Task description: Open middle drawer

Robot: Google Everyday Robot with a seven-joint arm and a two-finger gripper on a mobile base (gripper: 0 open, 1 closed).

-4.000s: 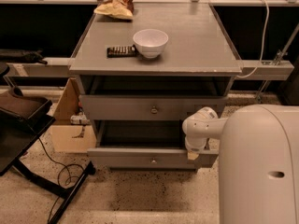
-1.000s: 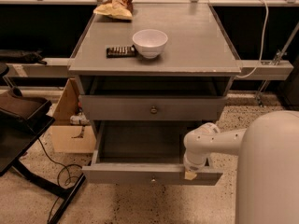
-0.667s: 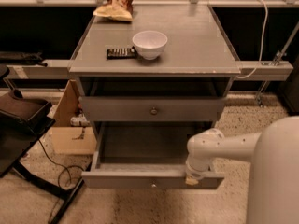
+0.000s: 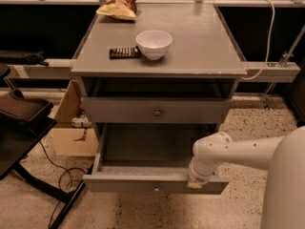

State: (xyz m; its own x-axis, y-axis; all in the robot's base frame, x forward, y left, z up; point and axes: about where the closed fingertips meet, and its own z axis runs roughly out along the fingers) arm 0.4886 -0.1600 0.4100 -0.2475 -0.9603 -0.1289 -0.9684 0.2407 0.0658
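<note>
One gripper (image 4: 195, 182) on middle drawer (image 4: 125, 183) edge

The table (image 4: 200, 46) and the middle drawer (image 4: 128, 184) look like matt grey painted wood, and the drawer's knob (image 4: 156, 188) like dull metal. The white bowl (image 4: 154, 43) is smooth and glossy. The chip bag (image 4: 119, 6), far left, is shiny and crinkled. The gripper (image 4: 194, 182), at the drawer front's right end, hangs from a smooth white plastic arm (image 4: 238, 151). The floor (image 4: 267, 123) is speckled stone.
</note>
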